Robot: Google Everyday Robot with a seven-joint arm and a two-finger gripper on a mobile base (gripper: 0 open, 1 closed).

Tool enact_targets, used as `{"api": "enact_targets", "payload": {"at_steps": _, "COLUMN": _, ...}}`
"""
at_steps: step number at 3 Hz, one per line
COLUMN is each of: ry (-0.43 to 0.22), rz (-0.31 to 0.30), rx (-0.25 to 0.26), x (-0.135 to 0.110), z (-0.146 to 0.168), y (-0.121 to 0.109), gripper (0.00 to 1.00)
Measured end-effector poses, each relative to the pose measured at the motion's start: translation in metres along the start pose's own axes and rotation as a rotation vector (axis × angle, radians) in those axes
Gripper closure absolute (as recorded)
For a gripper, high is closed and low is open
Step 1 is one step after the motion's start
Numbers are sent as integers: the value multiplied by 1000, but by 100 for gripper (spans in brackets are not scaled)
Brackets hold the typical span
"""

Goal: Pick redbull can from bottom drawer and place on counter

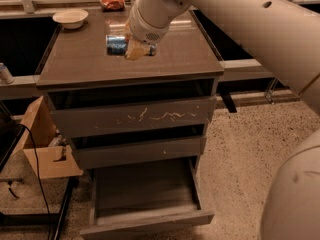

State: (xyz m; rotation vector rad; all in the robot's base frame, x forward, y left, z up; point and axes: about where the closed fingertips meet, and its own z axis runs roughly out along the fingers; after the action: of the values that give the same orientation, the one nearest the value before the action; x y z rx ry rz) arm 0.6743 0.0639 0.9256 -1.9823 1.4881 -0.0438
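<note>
Redbull can lay sideways, clasped between the gripper fingers; table just beneath them, open bottom drawer well below.

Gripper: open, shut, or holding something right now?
Gripper: low over the counter, right at the redbull can; whether it grips the can cannot be told.

White bowl, snack bag, cardboard box
</note>
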Motion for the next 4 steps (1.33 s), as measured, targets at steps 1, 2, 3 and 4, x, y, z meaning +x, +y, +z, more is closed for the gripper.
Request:
{"api": "enact_targets", "payload": {"at_steps": 1, "ry": 0, "rz": 1, "rx": 0, "x": 0, "z": 0, "y": -1, "gripper": 100}}
{"api": "enact_targets", "payload": {"at_steps": 2, "ry": -16, "rz": 5, "rx": 11, "x": 1, "z": 4, "y": -6, "gripper": 100}}
{"api": "enact_targets", "payload": {"at_steps": 3, "ry": -61, "rz": 8, "rx": 16, "x": 2, "z": 16, "y": -24, "gripper": 100}}
{"api": "enact_targets", "payload": {"at_steps": 4, "ry": -79, "rz": 9, "rx": 15, "x": 3, "z": 24, "y": -37, "gripper": 100}}
